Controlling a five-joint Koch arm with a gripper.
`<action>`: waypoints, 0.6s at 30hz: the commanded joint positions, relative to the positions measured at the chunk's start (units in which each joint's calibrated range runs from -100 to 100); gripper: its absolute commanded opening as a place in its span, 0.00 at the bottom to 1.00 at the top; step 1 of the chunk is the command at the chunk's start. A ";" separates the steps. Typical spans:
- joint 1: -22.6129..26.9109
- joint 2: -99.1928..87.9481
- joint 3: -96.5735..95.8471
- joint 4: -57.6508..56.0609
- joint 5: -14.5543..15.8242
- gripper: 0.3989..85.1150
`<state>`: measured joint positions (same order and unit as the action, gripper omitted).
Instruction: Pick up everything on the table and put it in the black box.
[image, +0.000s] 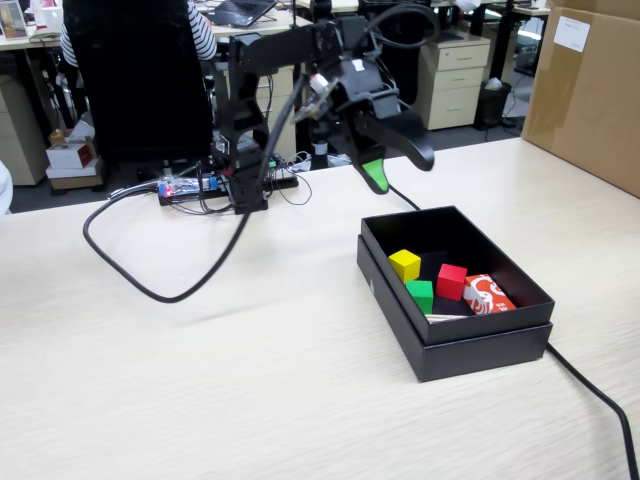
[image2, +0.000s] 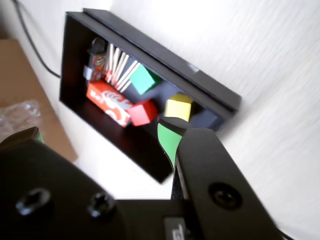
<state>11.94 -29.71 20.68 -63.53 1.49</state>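
Since the yellow cube already lay inside the black box, beside a green cube and a red cube, the task looked all but finished. No loose piece showed on the table in the fixed view; only a black cable trailed across it. The gripper hung above the box's far end, jaws apart and holding nothing.

The cubes were plain-faced and sharp-edged. The box was shallow, matte cardboard with a doubled rim. It also held a red printed packet and some pale sticks. The tabletop was pale beige with fine grain. The jaws were hard black plastic with green pads.
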 joint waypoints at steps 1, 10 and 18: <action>-2.05 -14.41 -3.72 2.23 -0.93 0.56; -7.03 -45.97 -32.01 3.88 -1.17 0.58; -9.91 -66.50 -55.22 8.11 -0.83 0.58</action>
<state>2.81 -89.90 -33.82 -58.34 0.61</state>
